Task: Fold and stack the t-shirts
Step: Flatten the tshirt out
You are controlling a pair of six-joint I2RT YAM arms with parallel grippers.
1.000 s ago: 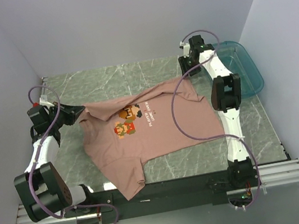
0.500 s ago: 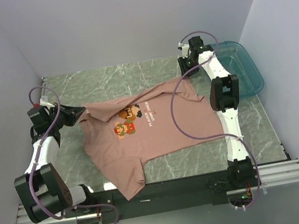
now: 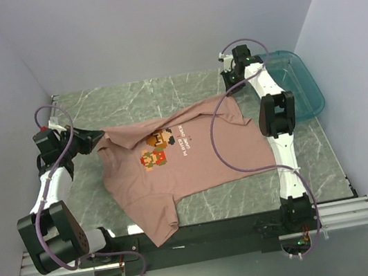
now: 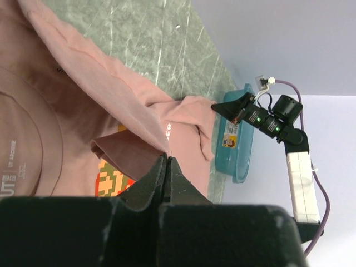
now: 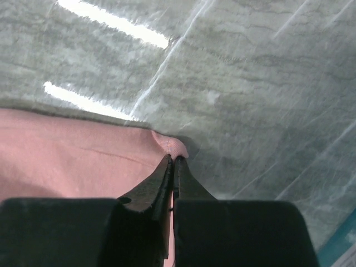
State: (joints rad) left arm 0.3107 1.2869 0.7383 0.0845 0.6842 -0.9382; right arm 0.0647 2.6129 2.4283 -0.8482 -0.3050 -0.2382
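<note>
One t-shirt [image 3: 199, 167] lies spread; left gripper [image 4: 167, 159], right gripper [image 5: 173, 159] pinch its edges.

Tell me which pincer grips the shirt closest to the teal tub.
The right pincer, pinching the t-shirt at its edge just beside the teal tub; the left pincer grips the opposite side.

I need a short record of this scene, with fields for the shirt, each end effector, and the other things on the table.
t-shirt: one, salmon-pink, spread print side up, not yet folded; near part hangs over the table's near edge
left end effector: shut, pinching a fabric fold at the shirt's left edge
right end effector: shut on the shirt's far right corner
tub: teal, at the table's far right, beside the right arm
table: green marble pattern
</note>
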